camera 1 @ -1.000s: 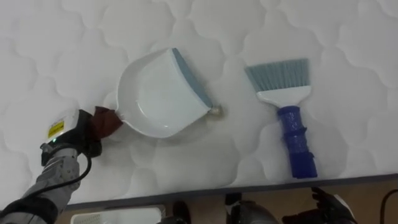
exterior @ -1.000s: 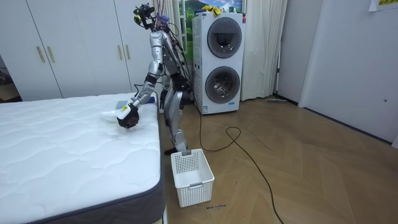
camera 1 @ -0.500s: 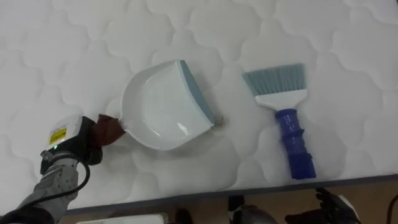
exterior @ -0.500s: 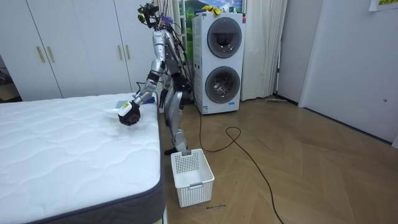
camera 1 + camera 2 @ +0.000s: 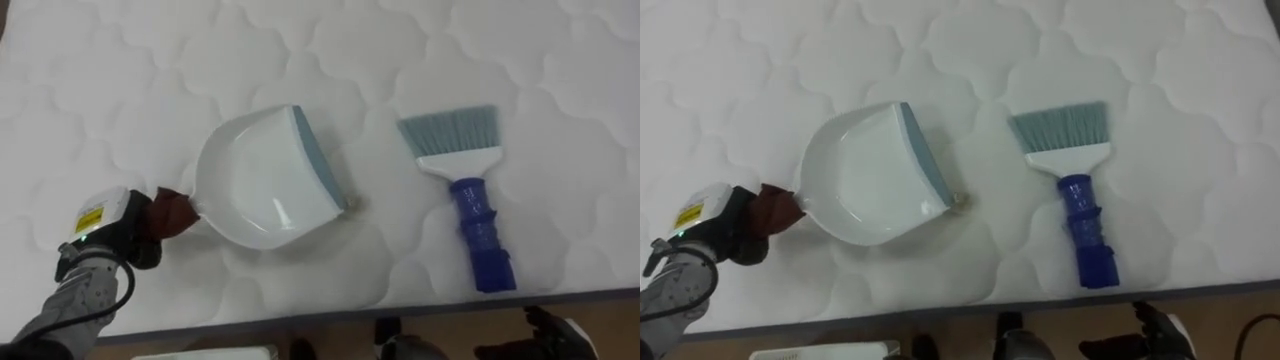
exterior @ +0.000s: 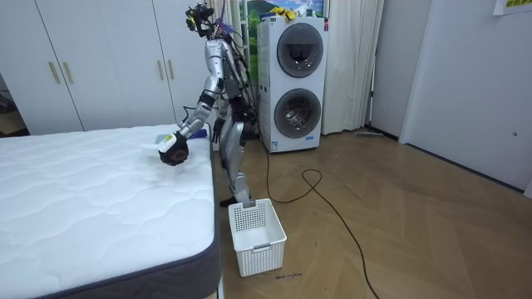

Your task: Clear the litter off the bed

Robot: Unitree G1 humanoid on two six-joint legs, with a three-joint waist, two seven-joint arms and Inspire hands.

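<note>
bed [image 5: 120, 80]: white quilted cloth, matt, puffed between stitched seams
dustpan [image 5: 262, 180]: smooth white plastic, glossy; grey-blue lip
brush [image 5: 470, 200]: glossy blue ribbed plastic handle, white plastic head, fine grey-blue bristles
floor [image 6: 399, 224]: wood, faint sheen

The bed [image 5: 120, 90] is white with a quilted scallop pattern, the dustpan [image 5: 250, 180] white with a grey-blue lip and brown handle, the brush [image 5: 470, 195] blue-handled with a white head and pale blue-grey bristles.

The right hand [image 5: 556, 338] is cut off at five o'clock, and the speck [image 5: 351, 204] beside the dustpan [image 5: 258, 180] is too small to identify.
</note>
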